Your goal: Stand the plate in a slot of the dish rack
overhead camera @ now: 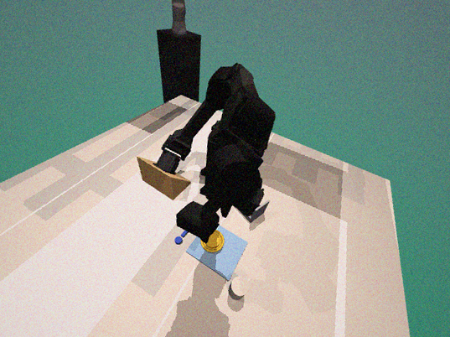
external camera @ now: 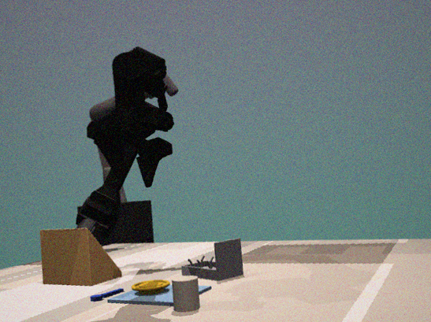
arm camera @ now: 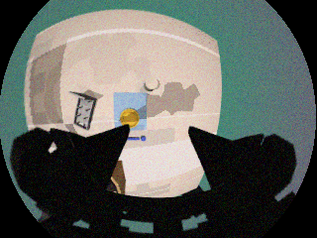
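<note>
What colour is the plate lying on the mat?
Yellow-gold; the plate shows best in the exterior view, on the light blue mat.

dish rack (overhead camera: 259, 210) mostly hidden behind arm in top view, plate (overhead camera: 215, 242) partly covered

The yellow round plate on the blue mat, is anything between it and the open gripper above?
Nothing visible. The open gripper hangs high over the yellow round plate, which lies flat on the blue mat; only air shows between them.

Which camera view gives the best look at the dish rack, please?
The exterior view: the dish rack stands unobstructed, rails and tall end wall visible. In the top view the arm hides nearly all of it; the wrist view shows it small and blurred.
</note>
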Robot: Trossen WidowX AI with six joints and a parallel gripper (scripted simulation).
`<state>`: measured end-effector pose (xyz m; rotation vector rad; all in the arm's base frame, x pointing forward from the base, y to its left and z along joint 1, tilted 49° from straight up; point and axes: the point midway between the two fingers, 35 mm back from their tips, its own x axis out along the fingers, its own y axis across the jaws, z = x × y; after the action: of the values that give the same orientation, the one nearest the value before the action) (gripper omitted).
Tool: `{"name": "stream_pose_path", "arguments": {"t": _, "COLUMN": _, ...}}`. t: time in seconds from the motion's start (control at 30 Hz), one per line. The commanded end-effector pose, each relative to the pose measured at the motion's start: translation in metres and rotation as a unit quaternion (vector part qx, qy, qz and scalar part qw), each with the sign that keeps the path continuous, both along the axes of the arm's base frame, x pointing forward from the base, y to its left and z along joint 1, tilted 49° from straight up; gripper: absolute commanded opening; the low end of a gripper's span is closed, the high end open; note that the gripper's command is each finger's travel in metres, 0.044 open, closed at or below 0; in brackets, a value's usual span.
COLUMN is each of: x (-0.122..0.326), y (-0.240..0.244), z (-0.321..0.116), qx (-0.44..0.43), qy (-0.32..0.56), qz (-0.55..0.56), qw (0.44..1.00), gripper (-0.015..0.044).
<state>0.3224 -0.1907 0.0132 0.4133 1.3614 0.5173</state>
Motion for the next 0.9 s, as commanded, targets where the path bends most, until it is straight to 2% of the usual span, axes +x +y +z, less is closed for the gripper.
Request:
{"name": "stream_pose_path", "arguments": {"t": 0.0, "x": -0.006, "y": 0.022, "z": 0.001, "qx": 0.042, "qy": 0.027, "qz": 0.022, "qw": 0.998, "gripper": 0.0400}}
{"name": "stream_pose_path", "arguments": {"t": 0.17, "x": -0.016, "y": 0.053, "z": 0.007, "qx": 0.101, "qy": 0.070, "qz": 0.050, "qw": 0.991, "gripper": 0.0400}}
{"name": "stream_pose_path", "arguments": {"t": 0.33, "x": -0.017, "y": 0.058, "z": 0.007, "qx": 0.108, "qy": 0.076, "qz": 0.054, "qw": 0.990, "gripper": 0.0400}}
{"name": "stream_pose_path", "arguments": {"t": 0.63, "x": -0.024, "y": 0.139, "z": -0.059, "qx": 0.109, "qy": 0.075, "qz": 0.054, "qw": 0.990, "gripper": 0.0400}}
{"name": "stream_pose_path", "arguments": {"t": 0.87, "x": -0.030, "y": 0.145, "z": -0.064, "qx": 0.110, "qy": 0.075, "qz": 0.054, "qw": 0.990, "gripper": 0.0400}}
